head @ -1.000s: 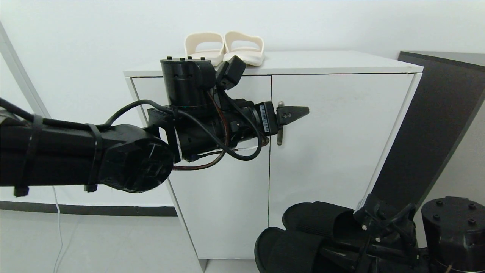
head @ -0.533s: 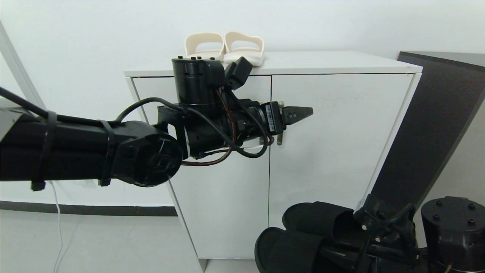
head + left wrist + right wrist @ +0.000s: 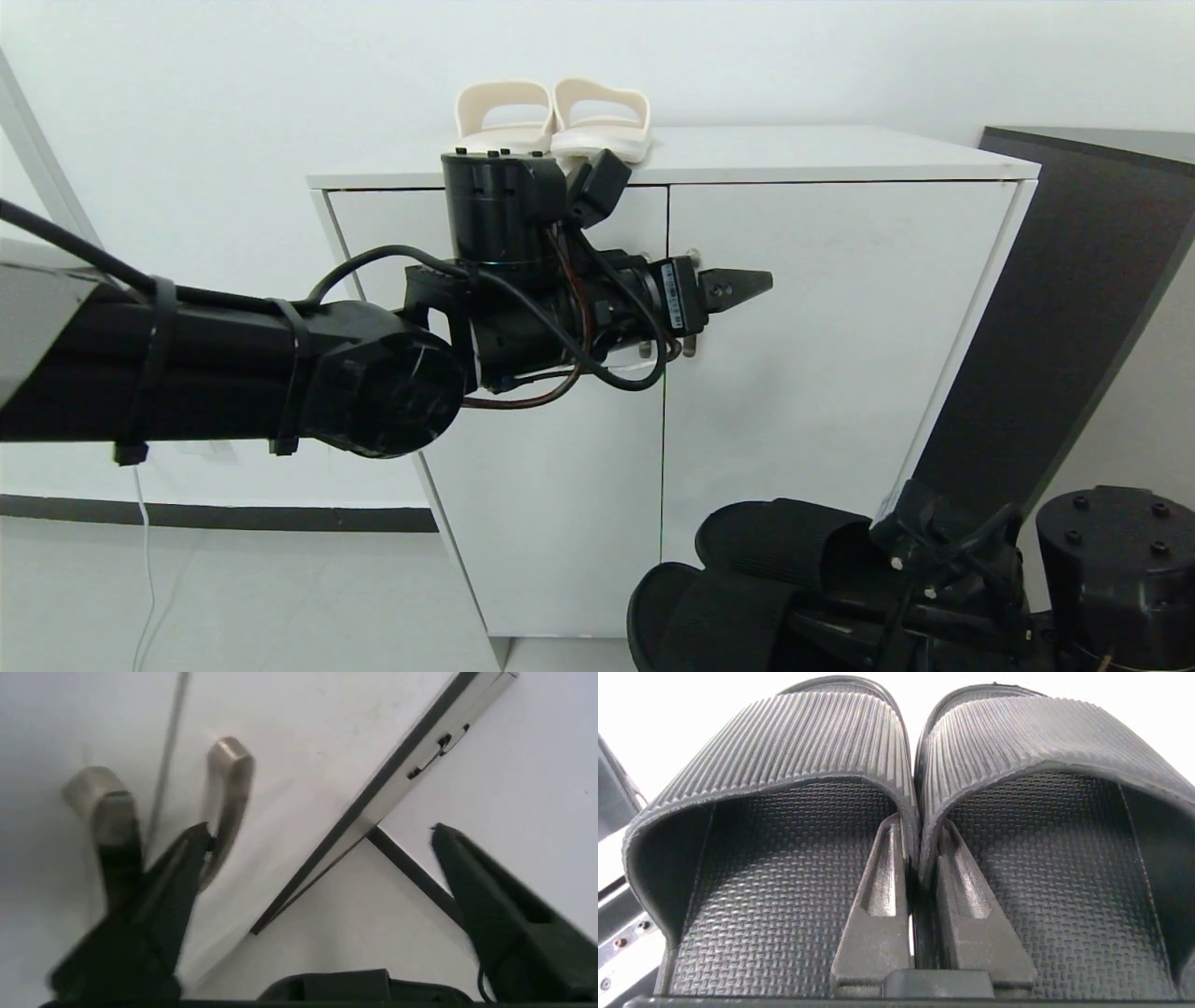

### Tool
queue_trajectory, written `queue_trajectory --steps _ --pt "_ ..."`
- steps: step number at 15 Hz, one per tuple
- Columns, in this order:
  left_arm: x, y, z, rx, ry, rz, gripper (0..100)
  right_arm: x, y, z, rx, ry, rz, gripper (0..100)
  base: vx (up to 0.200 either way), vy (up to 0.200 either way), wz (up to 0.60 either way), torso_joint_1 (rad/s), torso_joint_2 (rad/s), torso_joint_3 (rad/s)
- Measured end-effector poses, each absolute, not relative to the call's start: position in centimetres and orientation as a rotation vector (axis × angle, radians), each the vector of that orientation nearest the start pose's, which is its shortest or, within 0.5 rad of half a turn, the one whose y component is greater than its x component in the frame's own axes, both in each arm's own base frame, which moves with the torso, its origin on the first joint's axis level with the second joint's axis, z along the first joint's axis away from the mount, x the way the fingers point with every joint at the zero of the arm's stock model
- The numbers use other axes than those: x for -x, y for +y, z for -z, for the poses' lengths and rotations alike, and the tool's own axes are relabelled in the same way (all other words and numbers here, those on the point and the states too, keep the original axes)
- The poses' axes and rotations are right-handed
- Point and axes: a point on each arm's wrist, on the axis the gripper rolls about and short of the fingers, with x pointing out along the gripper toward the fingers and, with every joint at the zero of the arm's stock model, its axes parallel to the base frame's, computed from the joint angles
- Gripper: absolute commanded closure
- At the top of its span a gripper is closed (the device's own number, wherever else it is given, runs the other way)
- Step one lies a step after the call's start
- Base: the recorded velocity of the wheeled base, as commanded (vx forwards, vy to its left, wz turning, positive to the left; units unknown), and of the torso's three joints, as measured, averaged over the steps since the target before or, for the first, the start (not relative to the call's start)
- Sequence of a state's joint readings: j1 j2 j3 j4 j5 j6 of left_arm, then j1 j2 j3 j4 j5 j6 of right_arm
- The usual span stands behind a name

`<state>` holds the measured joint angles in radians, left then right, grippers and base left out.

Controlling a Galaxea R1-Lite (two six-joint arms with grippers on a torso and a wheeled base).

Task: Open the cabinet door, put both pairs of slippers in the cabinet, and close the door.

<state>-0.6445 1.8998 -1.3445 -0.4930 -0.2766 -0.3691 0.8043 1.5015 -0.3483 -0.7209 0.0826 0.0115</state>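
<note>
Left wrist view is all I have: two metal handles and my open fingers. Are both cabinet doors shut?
Observer: Yes. In the head view both doors sit flush with a thin seam between them, and the left gripper is level with the handles.
Operator: Where's the other pair of slippers?
Observer: The cream slippers stand side by side on the cabinet top, at the back, left of centre.
Operator: And the black pair?
Observer: The right gripper is shut on the black slippers, pinching their inner edges together, low in front of the right door.
</note>
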Motion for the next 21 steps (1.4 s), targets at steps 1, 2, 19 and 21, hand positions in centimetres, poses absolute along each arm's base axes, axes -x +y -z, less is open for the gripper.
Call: queue_trajectory --steps 1,2,19,21 --pt "-30.6 -23.7 -25.0 0.331 0.230 0.895 100 -14.5 15.4 -12.7 0.148 0.426 -0.873 100 0.000 0.000 0.00 0.000 0.00 0.000" --pt "-30.7 -23.7 -24.9 0.332 0.234 0.890 100 -14.5 15.4 -12.7 0.146 0.427 -0.875 100 0.000 0.000 0.00 0.000 0.00 0.000" --pt "-23.1 -20.1 -25.8 0.322 0.259 0.938 100 -12.2 15.5 -11.7 0.171 0.469 -1.031 100 0.000 0.000 0.00 0.000 0.00 0.000" --pt "-23.5 -19.1 -25.9 0.327 0.252 0.911 100 -12.1 15.5 -11.7 0.172 0.468 -1.033 100 0.000 0.000 0.00 0.000 0.00 0.000"
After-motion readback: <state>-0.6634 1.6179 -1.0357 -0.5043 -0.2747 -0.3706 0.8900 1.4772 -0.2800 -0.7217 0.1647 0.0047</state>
